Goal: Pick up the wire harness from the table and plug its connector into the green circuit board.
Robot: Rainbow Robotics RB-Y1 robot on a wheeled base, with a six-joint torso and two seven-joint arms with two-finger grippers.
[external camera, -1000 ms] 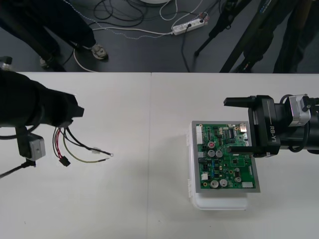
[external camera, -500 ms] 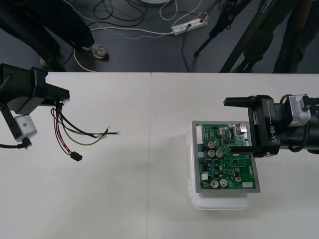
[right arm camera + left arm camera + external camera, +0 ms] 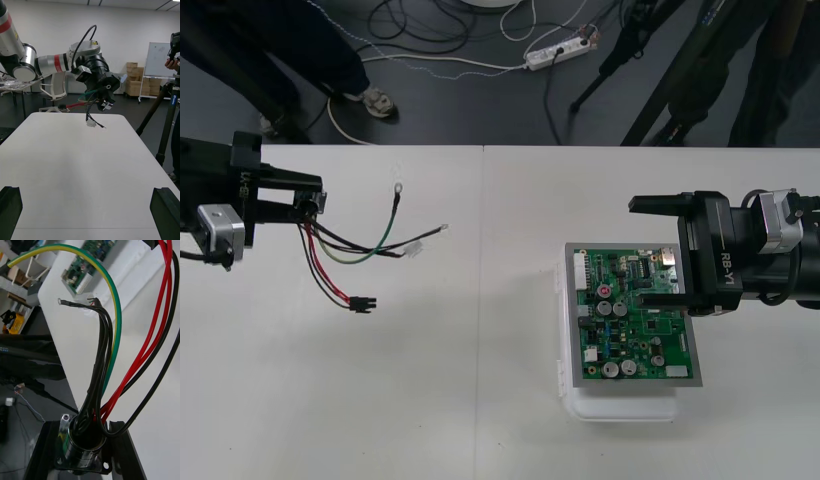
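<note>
**Harness clamped at the left edge, board far to the right**

Cables and a white power strip (image 3: 558, 50) lie on the dark floor along the top of the front view. Below them is the plain light table (image 3: 480, 420). At centre right the green circuit board (image 3: 630, 320) sits on its white base (image 3: 625, 408). The right gripper (image 3: 652, 251) reaches in from the right edge with its fingers spread wide. In the front view one finger lies just above the board's upper edge and the other crosses its right half. In the right wrist view those fingers (image 3: 9, 210) stand far apart at the bottom corners. Bare table separates board and harness.

The left gripper (image 3: 312, 200), at the upper left, is closed on the wire harness (image 3: 340, 255). The left wrist view shows the round metal socket (image 3: 82, 450) pinched between the two black fingers (image 3: 43, 453). Red, black and green wires fan out from it toward the board. In the front view the wires trail right and down from the fingertips. The black plug (image 3: 361, 304) hangs at the lower end, well apart from the board. From the right wrist view the harness dangles clear of the table.

Half a second ago the plug sat lower and further left. The green wire's end pointed right then; now it points to the top of the frame. The right gripper and the board have not moved.
</note>
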